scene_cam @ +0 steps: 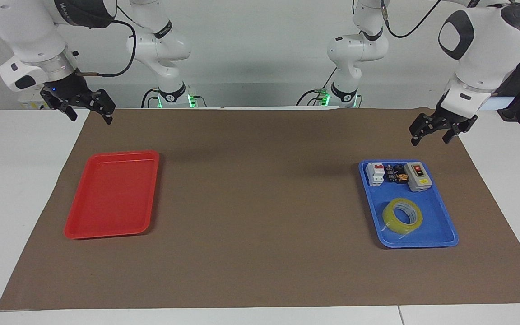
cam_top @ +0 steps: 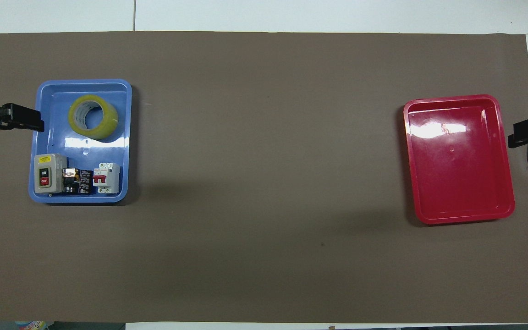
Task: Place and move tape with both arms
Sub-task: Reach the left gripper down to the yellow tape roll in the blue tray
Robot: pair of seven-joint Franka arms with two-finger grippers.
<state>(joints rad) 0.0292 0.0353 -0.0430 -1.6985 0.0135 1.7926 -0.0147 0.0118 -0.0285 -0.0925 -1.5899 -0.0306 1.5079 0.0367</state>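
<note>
The right gripper [scene_cam: 89, 109], fingers spread wide and holding nothing, waits in the air over the tabletop's [scene_cam: 260, 207] edge near the red tray [scene_cam: 112, 194]. At the left arm's end, the tape [scene_cam: 402, 215] lies flat in the blue tray [scene_cam: 440, 225], farther from the robots than the switch box [scene_cam: 417, 176]. The left gripper [scene_cam: 434, 130] hangs wide open, empty, above the brown mat beside that tray.

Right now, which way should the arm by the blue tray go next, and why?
Probably over and down toward the tape. The left end effector hangs open above the mat, short of the blue tray, and the tape lies untouched in it. The right end effector waits.
</note>
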